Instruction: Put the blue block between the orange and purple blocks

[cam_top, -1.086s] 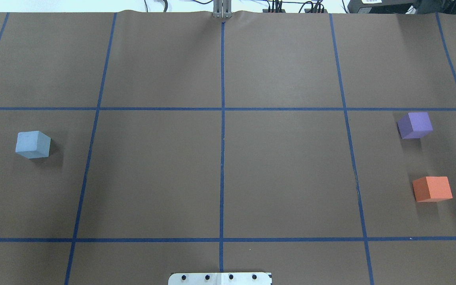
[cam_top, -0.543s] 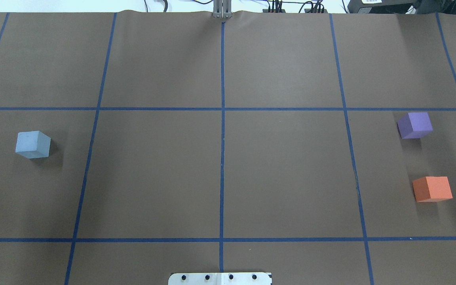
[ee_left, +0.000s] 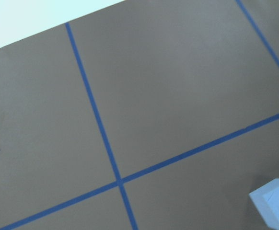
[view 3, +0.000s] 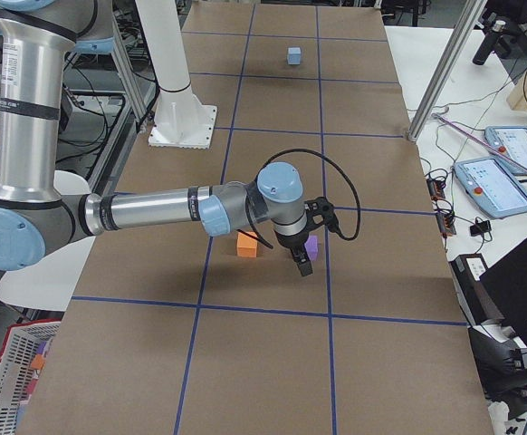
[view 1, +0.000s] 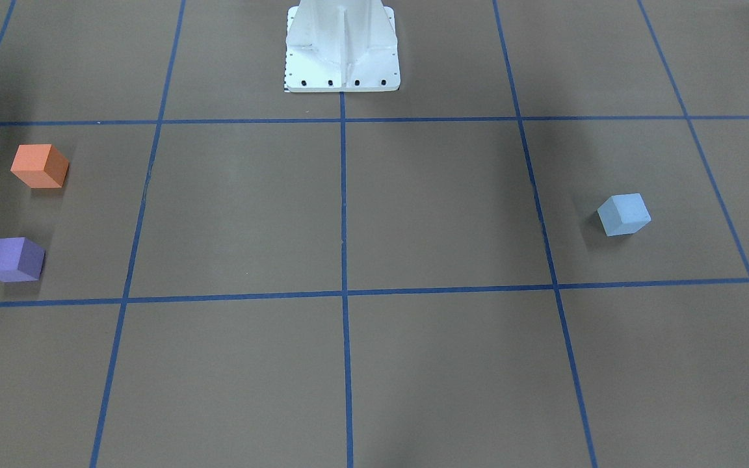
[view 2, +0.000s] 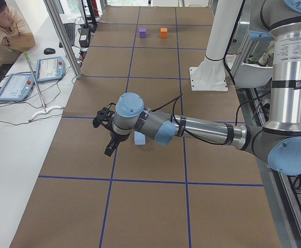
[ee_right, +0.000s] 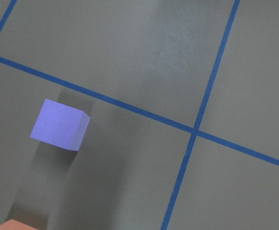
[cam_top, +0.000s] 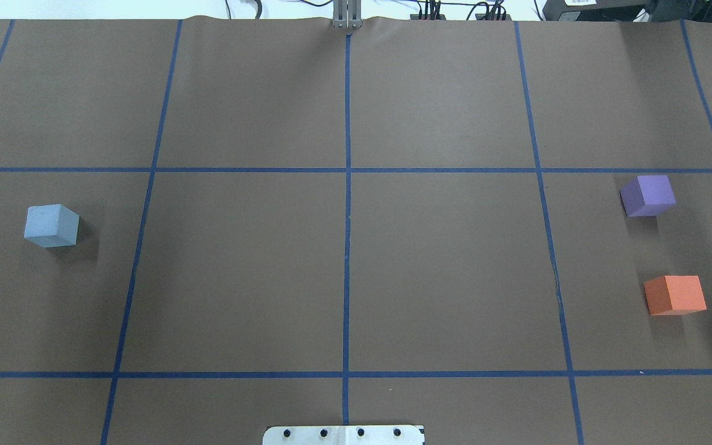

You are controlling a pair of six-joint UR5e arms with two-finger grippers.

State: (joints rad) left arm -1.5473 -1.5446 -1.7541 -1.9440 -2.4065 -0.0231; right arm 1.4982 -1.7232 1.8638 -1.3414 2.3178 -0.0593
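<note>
The light blue block (cam_top: 51, 225) sits alone on the table's left side; it also shows in the front view (view 1: 623, 214) and at the left wrist view's corner (ee_left: 276, 201). The purple block (cam_top: 648, 195) and the orange block (cam_top: 675, 295) sit apart at the far right, with a gap between them. The right wrist view shows the purple block (ee_right: 60, 124) and an edge of the orange block (ee_right: 15, 225). My left gripper (view 2: 108, 150) hangs above the table beside the blue block (view 2: 139, 138). My right gripper (view 3: 303, 264) hangs near the purple block (view 3: 311, 245). I cannot tell whether either is open.
Brown paper with blue tape grid lines (cam_top: 347, 247) covers the table. The white robot base plate (cam_top: 343, 435) sits at the near edge. An operator (view 2: 5, 31) and tablets (view 2: 49, 68) are beside the table's far side.
</note>
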